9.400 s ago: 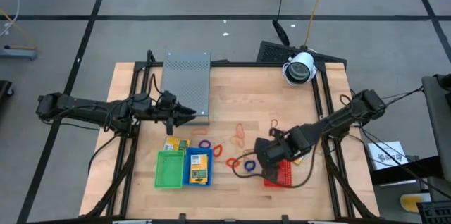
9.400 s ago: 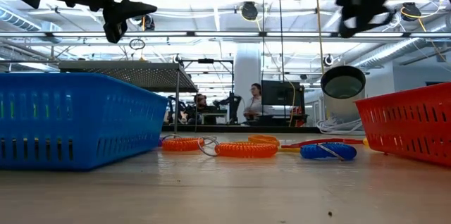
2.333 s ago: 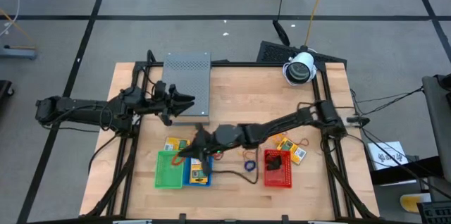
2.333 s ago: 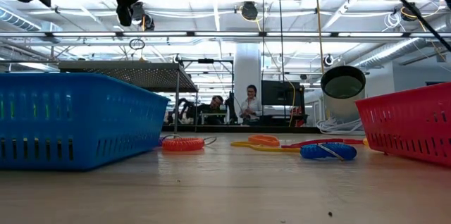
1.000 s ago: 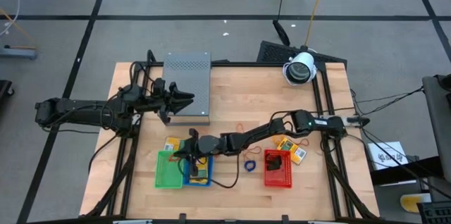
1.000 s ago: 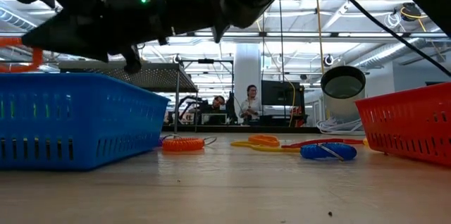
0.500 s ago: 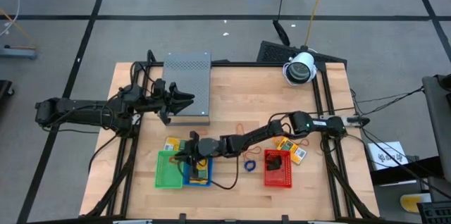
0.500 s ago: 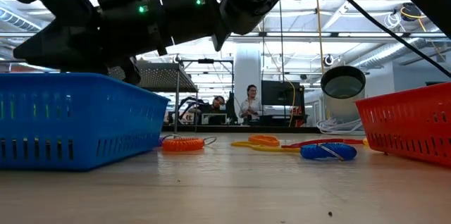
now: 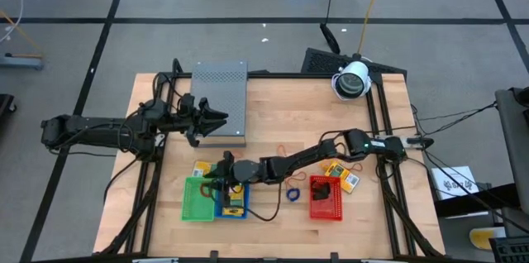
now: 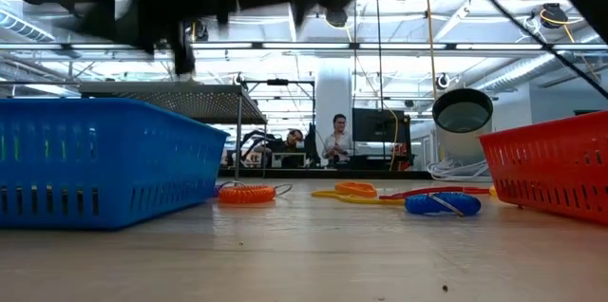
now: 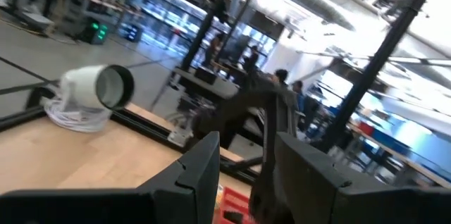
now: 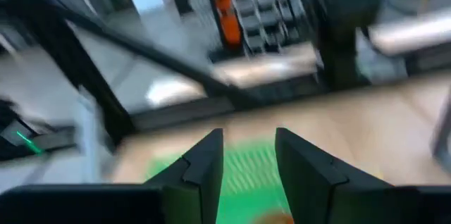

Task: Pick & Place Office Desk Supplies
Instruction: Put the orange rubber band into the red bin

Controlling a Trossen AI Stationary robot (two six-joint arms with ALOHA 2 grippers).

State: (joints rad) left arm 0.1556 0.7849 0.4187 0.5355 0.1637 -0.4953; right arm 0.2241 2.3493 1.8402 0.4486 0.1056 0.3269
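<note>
**Inspector:** Position of the right hand (image 9: 224, 174)?

**Assistant:** It is stretched across the surface (image 9: 297, 122) and hangs over the blue basket (image 9: 232, 197), next to the green basket (image 9: 197, 199). In the right wrist view its two fingers (image 12: 204, 164) stand apart with nothing between them, and the green basket shows beyond the gap.

**Inspector:** And the left hand (image 9: 221, 116)?

**Assistant:** It is raised beside the grey perforated box (image 9: 220, 98), at the box's left edge in the overhead view. In the left wrist view its fingers (image 11: 201, 171) are parted and grip nothing.

**Inspector:** Where are the supplies?

**Assistant:** Yellow packets with blue marks (image 9: 234, 198) lie in the blue basket, one more packet (image 9: 201, 169) lies on the surface just behind the green basket, and two packets (image 9: 340, 174) lie beside the red basket (image 9: 326, 200). A blue loop (image 9: 292, 194) lies between the blue and red baskets. A thin orange loop (image 9: 281, 148) lies near the middle of the surface. From table height an orange coiled loop (image 10: 245, 194) and a blue one (image 10: 441, 204) rest on the wood.

**Inspector:** Anything else?

**Assistant:** A white camera (image 9: 350, 80) sits at the far right corner. People (image 10: 338, 139) are in the room behind.
</note>
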